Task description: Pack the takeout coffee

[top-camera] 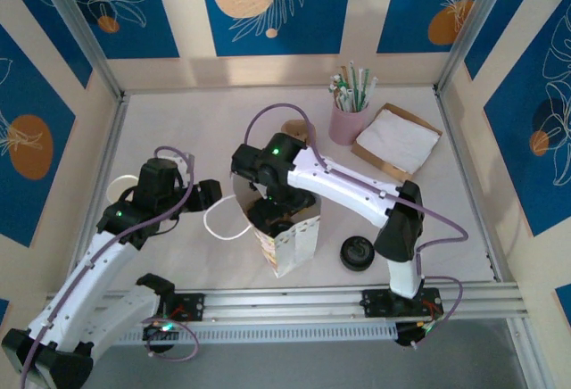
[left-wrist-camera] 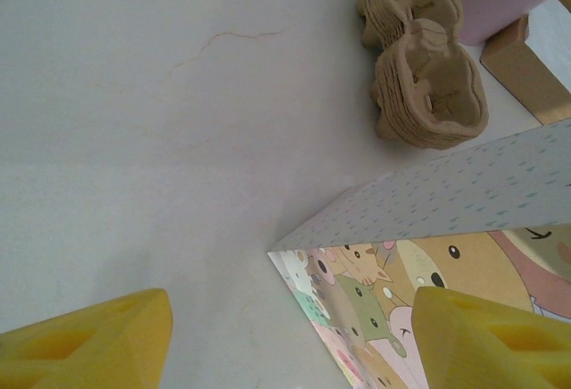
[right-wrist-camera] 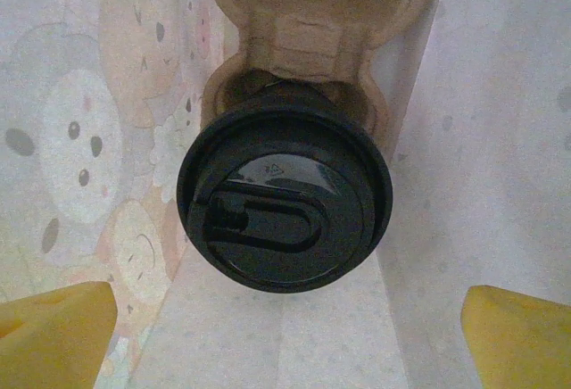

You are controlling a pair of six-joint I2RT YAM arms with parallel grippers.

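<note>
Just beyond the arm bases, a loose black lid [top-camera: 357, 252] lies on the counter [top-camera: 178, 264], a little to the right of an upright paper bag [top-camera: 290, 242] printed with cartoon animals. The bag's white handle loop [top-camera: 223, 224] droops to its left. The right arm reaches down into the bag's open mouth. Seen from the right wrist, the takeout coffee [right-wrist-camera: 285, 215] stands inside the bag, its black lid upward and its base seated in a brown pulp carrier [right-wrist-camera: 312, 14]. The right fingers [right-wrist-camera: 58, 331] are spread wide on either side above it, clear of the cup and holding nothing. The left fingers [left-wrist-camera: 89, 340] are likewise wide apart and empty, hovering over the counter just beside the bag's left wall. Farther back, a stack of brown pulp carriers [top-camera: 297, 128] rests near a pink cup of straws [top-camera: 348, 120], with a box of white napkins [top-camera: 397, 139] just to its right.
</note>
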